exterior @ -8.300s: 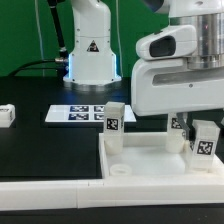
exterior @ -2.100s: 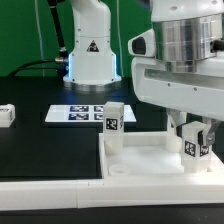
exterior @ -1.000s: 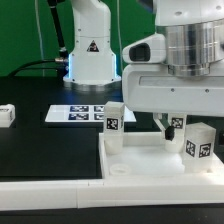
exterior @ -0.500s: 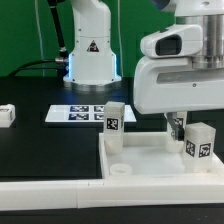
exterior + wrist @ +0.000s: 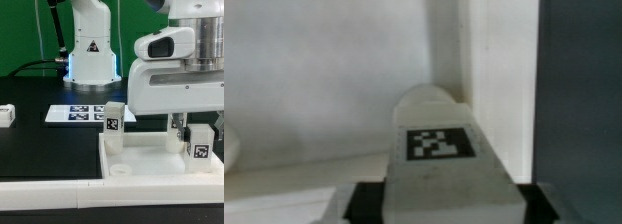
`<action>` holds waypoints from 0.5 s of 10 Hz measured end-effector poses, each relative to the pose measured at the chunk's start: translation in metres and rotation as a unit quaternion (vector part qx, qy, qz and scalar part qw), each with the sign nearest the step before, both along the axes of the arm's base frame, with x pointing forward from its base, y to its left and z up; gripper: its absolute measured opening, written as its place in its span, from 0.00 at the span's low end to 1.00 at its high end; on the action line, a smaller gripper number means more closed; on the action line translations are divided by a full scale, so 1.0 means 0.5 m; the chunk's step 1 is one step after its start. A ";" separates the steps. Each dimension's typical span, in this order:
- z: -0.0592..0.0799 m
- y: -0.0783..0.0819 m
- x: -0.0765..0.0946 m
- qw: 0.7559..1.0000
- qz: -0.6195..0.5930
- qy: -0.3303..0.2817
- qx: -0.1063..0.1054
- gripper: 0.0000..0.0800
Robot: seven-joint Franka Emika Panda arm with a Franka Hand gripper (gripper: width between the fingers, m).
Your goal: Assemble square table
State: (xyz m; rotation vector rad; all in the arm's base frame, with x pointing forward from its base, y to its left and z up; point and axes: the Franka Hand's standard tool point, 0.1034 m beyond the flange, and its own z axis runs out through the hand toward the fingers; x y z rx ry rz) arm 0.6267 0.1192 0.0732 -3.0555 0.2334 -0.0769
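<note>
Clamping my tool onto a white leg block, I am holding it upright. The dark pads are pressing against both its flanks, and its black-and-white tag is facing the wrist camera. In the exterior view this block is sitting at about four o'clock, inside the square table top, close to the raised rim. A second leg block is standing near the centre, at the tray's far corner. The marker board is lying on the black desk at nine o'clock.
</note>
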 end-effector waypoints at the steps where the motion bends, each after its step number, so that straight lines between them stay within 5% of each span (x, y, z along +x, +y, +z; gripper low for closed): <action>1: 0.000 -0.002 0.001 0.999 -0.039 0.002 0.002 0.36; 5: -0.001 -0.038 -0.004 0.977 -0.212 0.023 -0.002 0.36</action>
